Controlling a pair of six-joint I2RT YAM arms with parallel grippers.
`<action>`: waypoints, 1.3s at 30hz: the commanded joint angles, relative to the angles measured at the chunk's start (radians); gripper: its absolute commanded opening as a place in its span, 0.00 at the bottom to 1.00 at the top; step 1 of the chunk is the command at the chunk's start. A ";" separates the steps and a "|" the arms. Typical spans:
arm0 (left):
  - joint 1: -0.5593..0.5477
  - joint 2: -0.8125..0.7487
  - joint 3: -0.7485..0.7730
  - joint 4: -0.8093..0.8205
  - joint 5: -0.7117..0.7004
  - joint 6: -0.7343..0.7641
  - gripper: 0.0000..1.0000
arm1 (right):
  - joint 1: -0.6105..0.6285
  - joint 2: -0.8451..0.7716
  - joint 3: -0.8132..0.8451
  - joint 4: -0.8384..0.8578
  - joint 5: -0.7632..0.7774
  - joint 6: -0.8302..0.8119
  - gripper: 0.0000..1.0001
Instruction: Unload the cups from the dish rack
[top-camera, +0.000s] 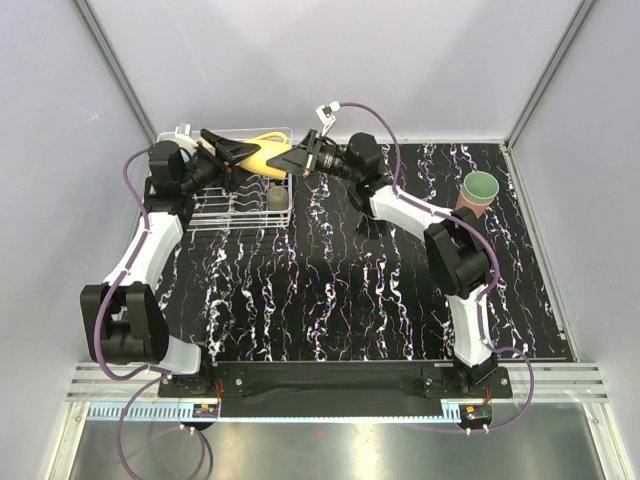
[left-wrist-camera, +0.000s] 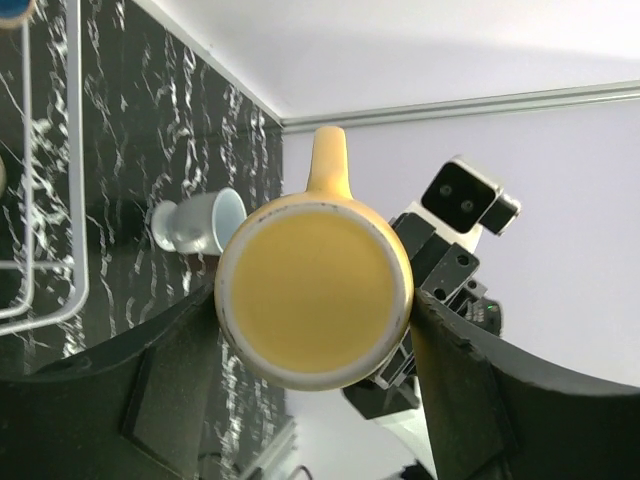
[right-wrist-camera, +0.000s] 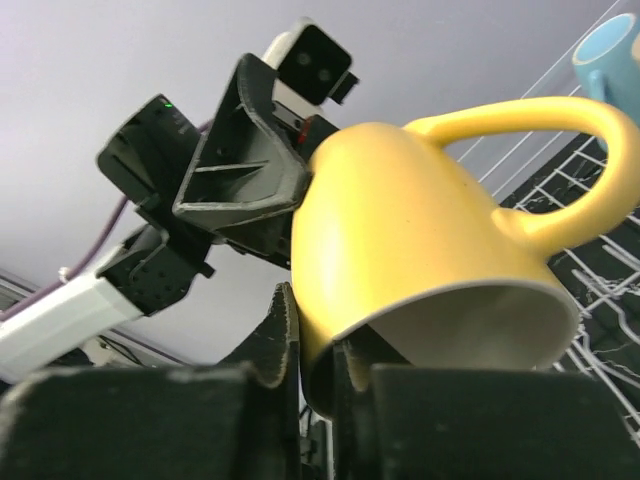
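Well, the yellow mug (top-camera: 268, 160) hangs in the air above the dish rack (top-camera: 240, 212), held from both ends. It lies on its side, with its base toward the left arm and its mouth toward the right arm. The left tool (top-camera: 248, 152) clamps the mug's body near the base, one finger at 9 o'clock and one at 3 o'clock in the left wrist view, where the handle points to 12. The right tool (top-camera: 298, 158) is drawn narrow on the mug's lip, with the wall of the rim pinched between its two fingers.

The rack stands at about 10 o'clock on the black marbled bench (top-camera: 330, 300). A grey-brown cup (top-camera: 276, 198) sits upside down in the rack's 3 o'clock end, below the held mug. A pale blue mug (right-wrist-camera: 606, 50) shows at 1 o'clock in the right wrist view, probably beside the rack wires, though where it rests is cut off. Well apart, at 2 o'clock on the bench, a tumbler (top-camera: 478, 190) that is pinkish outside and green inside rests beside the right arm's elbow.
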 joint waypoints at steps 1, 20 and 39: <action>-0.004 -0.053 0.002 0.160 0.086 -0.004 0.18 | 0.007 -0.075 -0.046 0.130 -0.002 -0.008 0.01; -0.001 -0.197 0.111 -0.443 -0.125 0.483 0.99 | 0.008 -0.322 -0.218 -0.371 0.101 -0.331 0.00; -0.003 -0.281 0.131 -0.769 -0.710 0.632 0.99 | 0.273 -0.209 0.124 -1.522 0.726 -0.663 0.00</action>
